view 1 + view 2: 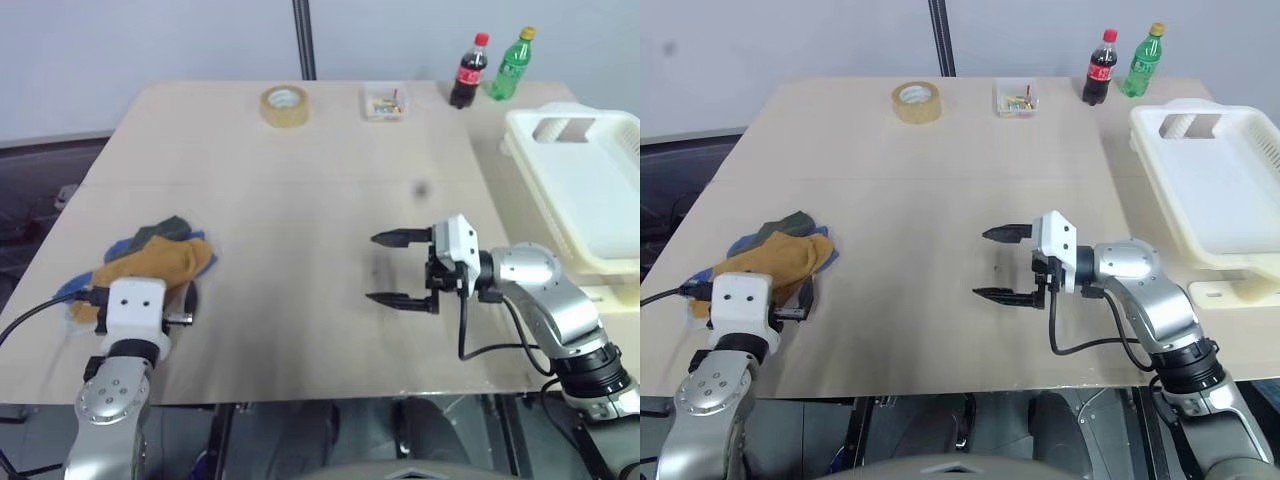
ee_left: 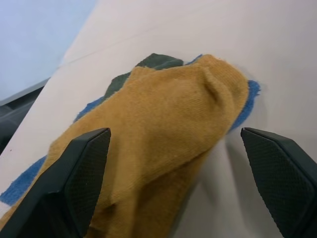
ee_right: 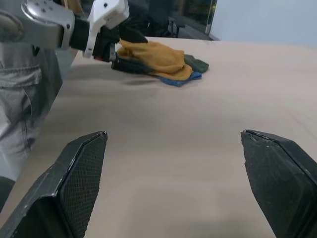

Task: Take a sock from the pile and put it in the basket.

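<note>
The pile [image 1: 150,255] of socks lies near the table's left edge, with a mustard sock [image 2: 163,134] on top of blue and dark grey-green ones. My left gripper [image 2: 173,186] sits at the pile's near side, open wide, its fingers [image 2: 64,188] standing either side of the mustard sock's near end without closing on it. My right gripper [image 1: 373,267] hovers over the middle of the table, pointing left toward the pile, open and holding nothing. The cream-white basket [image 1: 520,130] stands at the table's right side, with nothing showing on its floor.
A roll of tape [image 1: 285,105], a small clear box of bits [image 1: 384,102], a cola bottle [image 1: 468,72] and a green bottle [image 1: 512,64] line the table's far edge. Bare tabletop lies between the pile and the basket.
</note>
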Tool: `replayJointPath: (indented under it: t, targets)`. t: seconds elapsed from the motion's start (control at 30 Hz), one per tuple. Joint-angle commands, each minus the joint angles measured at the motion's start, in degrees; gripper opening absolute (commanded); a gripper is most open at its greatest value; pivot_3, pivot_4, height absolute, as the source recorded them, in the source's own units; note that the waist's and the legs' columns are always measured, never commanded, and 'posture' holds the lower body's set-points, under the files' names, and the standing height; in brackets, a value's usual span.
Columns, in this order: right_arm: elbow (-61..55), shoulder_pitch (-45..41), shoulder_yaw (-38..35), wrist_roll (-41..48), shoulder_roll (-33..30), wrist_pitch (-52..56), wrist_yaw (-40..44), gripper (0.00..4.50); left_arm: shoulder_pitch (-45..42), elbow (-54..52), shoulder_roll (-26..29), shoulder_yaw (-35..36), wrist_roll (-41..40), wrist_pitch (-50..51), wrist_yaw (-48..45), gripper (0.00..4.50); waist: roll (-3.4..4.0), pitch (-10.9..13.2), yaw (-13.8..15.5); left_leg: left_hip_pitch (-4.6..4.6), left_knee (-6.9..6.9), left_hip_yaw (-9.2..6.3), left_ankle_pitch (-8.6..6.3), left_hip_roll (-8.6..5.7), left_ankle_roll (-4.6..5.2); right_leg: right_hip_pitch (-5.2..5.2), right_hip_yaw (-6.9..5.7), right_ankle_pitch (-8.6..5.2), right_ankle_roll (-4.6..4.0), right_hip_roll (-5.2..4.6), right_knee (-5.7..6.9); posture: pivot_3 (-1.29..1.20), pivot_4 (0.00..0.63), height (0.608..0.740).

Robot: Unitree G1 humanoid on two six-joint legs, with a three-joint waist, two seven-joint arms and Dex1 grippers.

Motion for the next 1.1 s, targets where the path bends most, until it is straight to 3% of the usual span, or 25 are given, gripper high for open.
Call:
replayJointPath:
  t: [0.03,0.2,0.23,0.27,0.37,0.5,0.57,0.77,1.1]
  targets:
    - [-2.4,-1.7,-2.2,1.6,0.1,0.1,-0.4,4.48,-0.3,-0.8,0.0,0.2,1.5,-1.1,0.1,4.50,0.00,0.0,0.0,0.00,0.00,0.00,0.00,0.00,0.00,0.00,0.00,0.00,0.00,0.00,0.01,0.00,0.150,0.740]
    - [-1.8,-2.7,-3.8,1.6,-1.2,0.2,0.2,4.48,-2.1,0.5,-0.4,-0.6,3.5,0.2,1.5,4.50,0.01,0.0,0.0,0.00,0.00,-0.01,0.00,0.00,0.00,-0.01,-0.02,0.00,0.00,0.05,0.01,0.00,0.150,0.740]
    - [-1.7,-2.7,-4.0,1.7,-1.3,0.2,0.2,4.50,-2.4,0.7,-0.5,-0.7,3.7,0.3,1.5,4.10,0.00,0.0,0.0,0.00,0.00,-0.01,0.00,-0.02,0.00,0.00,-0.02,0.00,0.01,0.06,0.01,0.00,0.150,0.740]
    - [-1.8,-2.7,-4.1,1.7,-1.5,0.2,0.2,4.50,-2.6,0.8,-0.7,-0.8,3.9,0.3,1.6,3.98,0.00,0.0,0.0,-0.01,0.00,-0.01,0.00,-0.02,0.00,0.00,-0.02,0.00,0.01,0.06,0.00,0.00,0.150,0.740]
    - [-1.9,-2.7,-4.3,1.6,-1.7,0.3,0.0,4.50,-3.4,1.3,-1.1,-1.5,4.7,0.3,1.7,2.80,0.00,0.0,0.0,-0.02,0.00,-0.01,0.00,-0.03,0.00,-0.01,-0.02,0.00,0.01,0.04,0.00,0.00,0.150,0.740]
    - [-2.3,-2.6,-4.4,1.5,-1.6,0.4,-0.3,4.50,-4.1,1.3,-1.9,-1.7,4.7,0.5,1.5,0.64,0.00,0.0,-0.1,-0.02,-0.01,-0.02,0.00,-0.02,0.00,-0.01,-0.02,0.01,0.01,0.03,0.00,0.00,0.150,0.740]
    - [-2.5,-2.5,-4.5,1.4,-1.7,0.4,-0.4,4.50,-3.9,1.2,-1.9,-1.6,4.9,0.6,1.4,0.02,0.01,0.0,-0.1,-0.02,-0.01,-0.02,0.00,-0.02,0.00,-0.01,-0.02,0.00,0.01,0.02,0.01,0.00,0.150,0.740]
    - [-2.4,-2.5,-4.6,1.2,-1.8,0.3,-0.6,4.50,-4.0,1.3,-1.9,-1.3,4.3,0.7,0.7,0.02,0.00,0.0,-0.1,-0.02,-0.02,-0.02,0.00,-0.03,0.00,-0.02,-0.02,0.01,0.01,0.02,0.01,0.00,0.150,0.740]
    - [-3.4,-1.9,-5.4,1.0,-2.7,0.6,-1.8,4.50,-2.0,-5.7,-0.9,-3.9,-8.8,3.6,-11.8,0.02,0.01,0.0,-0.1,-0.05,-0.02,-0.03,0.00,-0.01,0.00,-0.03,-0.03,0.00,0.00,-0.03,-0.02,0.00,0.150,0.740]
